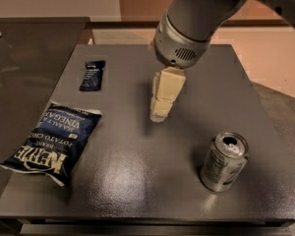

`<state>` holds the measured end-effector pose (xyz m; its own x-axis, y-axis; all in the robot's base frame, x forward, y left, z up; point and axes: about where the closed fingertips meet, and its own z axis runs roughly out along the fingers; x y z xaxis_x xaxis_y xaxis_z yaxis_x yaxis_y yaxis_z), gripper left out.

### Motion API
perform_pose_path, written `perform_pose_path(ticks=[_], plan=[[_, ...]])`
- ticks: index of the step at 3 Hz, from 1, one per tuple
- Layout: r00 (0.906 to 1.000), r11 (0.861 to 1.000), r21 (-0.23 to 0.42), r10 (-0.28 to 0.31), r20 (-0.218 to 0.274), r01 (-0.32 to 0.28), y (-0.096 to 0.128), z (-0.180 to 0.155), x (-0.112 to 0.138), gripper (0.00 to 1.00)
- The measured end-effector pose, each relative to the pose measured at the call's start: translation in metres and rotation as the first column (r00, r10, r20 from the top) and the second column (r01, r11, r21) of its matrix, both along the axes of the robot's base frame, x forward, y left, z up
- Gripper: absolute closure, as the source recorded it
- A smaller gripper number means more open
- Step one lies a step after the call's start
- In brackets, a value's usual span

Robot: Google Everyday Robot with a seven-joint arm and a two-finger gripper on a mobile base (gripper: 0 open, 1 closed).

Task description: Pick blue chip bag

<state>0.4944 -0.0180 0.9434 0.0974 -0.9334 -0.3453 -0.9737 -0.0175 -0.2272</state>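
My pincer [158, 116] hangs over the middle of the table [137, 191], a little toward its far edge, its pale cream tip pointing down and slightly toward the table's left side. From this angle I cannot tell whether it is spread or pressed together; it holds nothing. The tip hovers well above the table top. My grey wrist [187, 38] reaches in from beyond the table's far right corner.

The blue chip bag [54, 144] lies flat on the table near its front left corner, lettering facing up. It is turned at a slant, so that one pale crimped end points at that corner and the other toward the table's far edge. It sits well apart from my pincer.

A small dark packet [92, 75] lies flat near the table's far left corner, apart from the bag. A silver drink can [223, 161] stands near the table's front right corner, its opened top showing. A darker counter [34, 48] runs along the table's left side.
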Motion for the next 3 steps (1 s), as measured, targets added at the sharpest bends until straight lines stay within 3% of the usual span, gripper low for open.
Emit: perform_pose_path(ticks=[1,2,3], plan=[[0.9926,0.993,-0.004,0.116,0.035,-0.116,0.041,-0.019,-0.008,0.0],[0.9609,0.964,-0.041,0.264,0.083,-0.262,0.081,-0.036,-0.022,0.0],[0.9043,0.911,-0.097,0.409,0.121,-0.4,0.119,-0.049,-0.034,0.0]])
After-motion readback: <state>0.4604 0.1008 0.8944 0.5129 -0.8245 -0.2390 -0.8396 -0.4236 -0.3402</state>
